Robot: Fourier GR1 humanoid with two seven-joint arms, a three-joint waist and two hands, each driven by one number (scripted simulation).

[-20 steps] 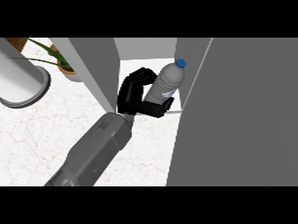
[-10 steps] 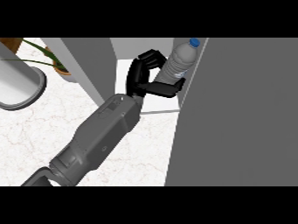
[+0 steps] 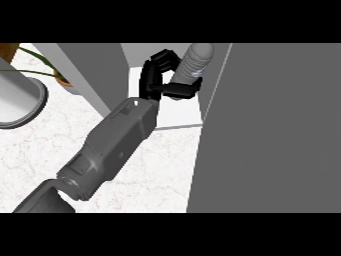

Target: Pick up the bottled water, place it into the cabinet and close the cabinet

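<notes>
My left hand (image 3: 158,75) is shut on the bottled water (image 3: 196,61), a clear ribbed bottle standing nearly upright at the view's top. The thumb crosses its near side and the fingers curl round its far side. The bottle's cap is cut off by the top edge. Hand and bottle are inside the cabinet's opening, over its pale floor (image 3: 174,112), between the grey left wall (image 3: 92,70) and the big grey cabinet door (image 3: 276,130) at the right. My grey left forearm (image 3: 110,145) runs in from the lower left. My right hand does not show.
A wide white cylinder (image 3: 9,97) lies at the left edge. Behind it are thin green plant leaves (image 3: 40,70). White marble counter (image 3: 151,175) lies under the forearm. The grey door fills the whole right side.
My left hand has carried the bottle farther forward into the cabinet, upward in the view; the blue cap has gone past the top edge. The forearm has stretched out after it.
</notes>
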